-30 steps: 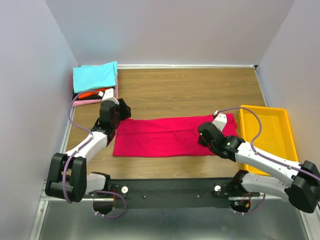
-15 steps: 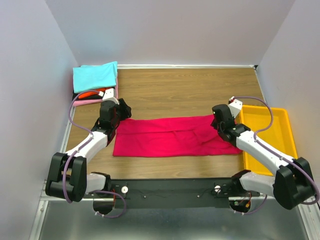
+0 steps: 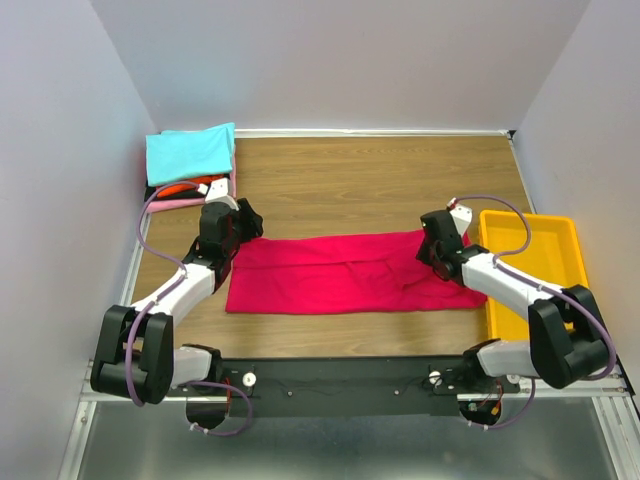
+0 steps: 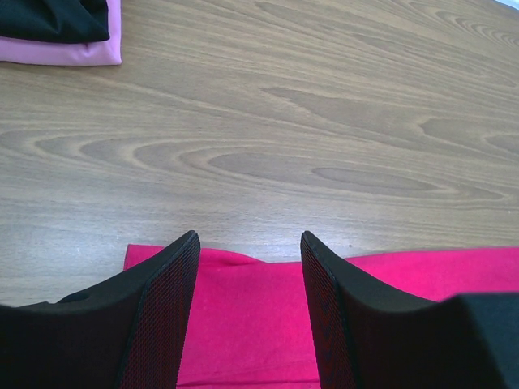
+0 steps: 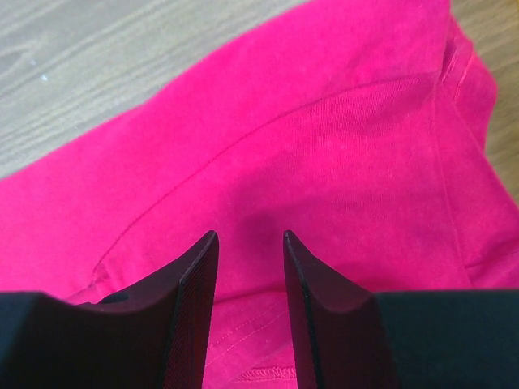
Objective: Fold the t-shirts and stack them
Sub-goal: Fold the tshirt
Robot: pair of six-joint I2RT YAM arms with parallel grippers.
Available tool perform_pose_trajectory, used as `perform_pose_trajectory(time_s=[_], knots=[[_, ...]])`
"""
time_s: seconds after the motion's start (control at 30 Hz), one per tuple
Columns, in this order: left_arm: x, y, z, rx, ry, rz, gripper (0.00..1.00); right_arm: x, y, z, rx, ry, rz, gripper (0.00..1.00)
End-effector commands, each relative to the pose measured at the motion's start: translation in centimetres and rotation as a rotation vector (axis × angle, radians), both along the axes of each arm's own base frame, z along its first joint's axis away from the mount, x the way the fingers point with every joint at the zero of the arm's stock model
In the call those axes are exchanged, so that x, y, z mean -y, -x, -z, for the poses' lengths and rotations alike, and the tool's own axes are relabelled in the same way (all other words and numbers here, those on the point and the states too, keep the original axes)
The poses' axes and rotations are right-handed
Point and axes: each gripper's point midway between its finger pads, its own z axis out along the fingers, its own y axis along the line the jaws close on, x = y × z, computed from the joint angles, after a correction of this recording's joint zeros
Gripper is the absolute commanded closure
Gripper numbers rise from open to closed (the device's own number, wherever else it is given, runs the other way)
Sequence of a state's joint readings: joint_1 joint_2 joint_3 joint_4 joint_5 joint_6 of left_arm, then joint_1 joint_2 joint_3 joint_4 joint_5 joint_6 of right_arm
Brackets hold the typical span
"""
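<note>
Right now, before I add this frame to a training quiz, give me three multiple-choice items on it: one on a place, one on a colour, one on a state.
1. Where does the yellow bin stand?
A. in the far-left corner
B. on the right side of the table
C. between the arm bases

2. What colour is the top shirt of the folded stack in the far-left corner?
A. black
B. orange
C. cyan

3. How does the left gripper stand over the crimson shirt?
A. open, holding nothing
B. shut on the cloth
C. shut on the bin

Answers:
1 B: the top view shows the bin along the right edge.
2 C: cyan cloth lies uppermost on the stack.
3 A: the left wrist view shows the jaws apart, with bare wood and the shirt's edge between them.
</note>
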State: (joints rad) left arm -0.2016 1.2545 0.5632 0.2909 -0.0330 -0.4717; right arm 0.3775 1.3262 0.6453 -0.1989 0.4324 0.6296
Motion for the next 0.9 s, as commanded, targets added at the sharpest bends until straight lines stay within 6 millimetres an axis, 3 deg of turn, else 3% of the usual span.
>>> perform_pose_trajectory(time_s=[0.0,0.4,0.87], knots=[[0.3,0.3,-0.5,0.025,-0.003,0.020,0.39,0.1,1.4,1.8,-0.076,-0.018,0.016,0.55],[0.3,0.7,-1.2,0.048,0.007,0.024,0.39,0.1,3.8,3.4,-0.178,-0.043,0.035,0.52],[0.5,0.8,-1.9,0.073,0.017,0.033,0.39,-0.7,7.7,2.3,-0.198,-0.159,0.012,0.56]])
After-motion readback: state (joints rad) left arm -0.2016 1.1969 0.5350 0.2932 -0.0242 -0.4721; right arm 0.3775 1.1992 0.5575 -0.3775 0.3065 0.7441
